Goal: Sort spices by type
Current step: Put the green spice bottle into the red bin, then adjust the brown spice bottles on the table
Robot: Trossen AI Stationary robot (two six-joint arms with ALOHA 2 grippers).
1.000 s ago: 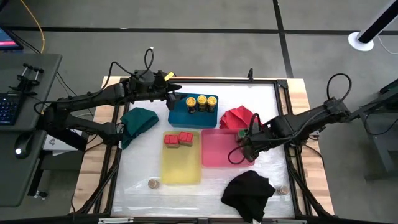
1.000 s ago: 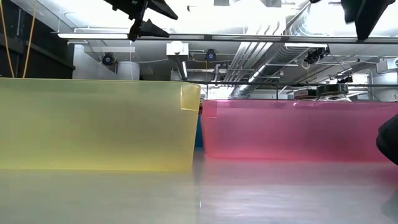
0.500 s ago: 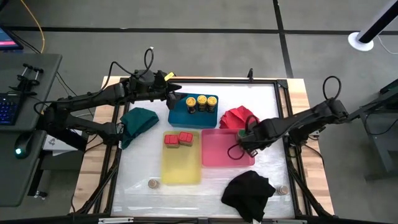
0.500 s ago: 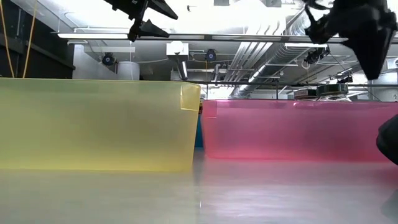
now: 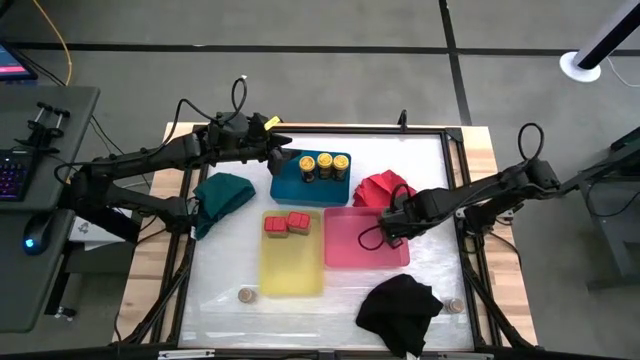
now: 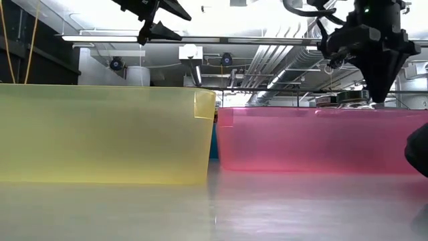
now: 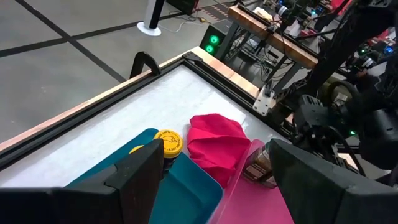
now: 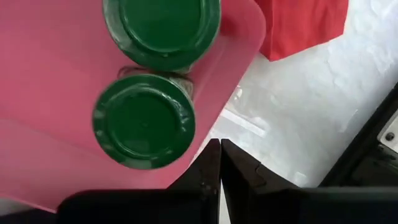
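Two green-lidded spice jars (image 8: 144, 121) (image 8: 163, 28) stand side by side on the floor of the pink tray (image 5: 350, 248), in its far right corner. My right gripper (image 8: 219, 163) hovers shut just above them, beside the corner (image 5: 385, 228), touching nothing. Yellow-lidded jars (image 5: 315, 165) stand in the blue tray (image 5: 300, 188), and red-lidded jars (image 5: 286, 224) in the yellow tray (image 5: 290, 265). My left gripper (image 5: 285, 160) waits open and empty in the air by the blue tray's far left corner.
A red cloth (image 5: 385, 188) lies beyond the pink tray, a green cloth (image 5: 222, 192) left of the blue tray, a black cloth (image 5: 400, 305) at the near right. Two silvery-lidded jars (image 5: 246, 295) (image 5: 455, 305) stand near the front edge.
My right gripper has come down, ending above the pink tray's far right corner. The jars and trays have stayed put.
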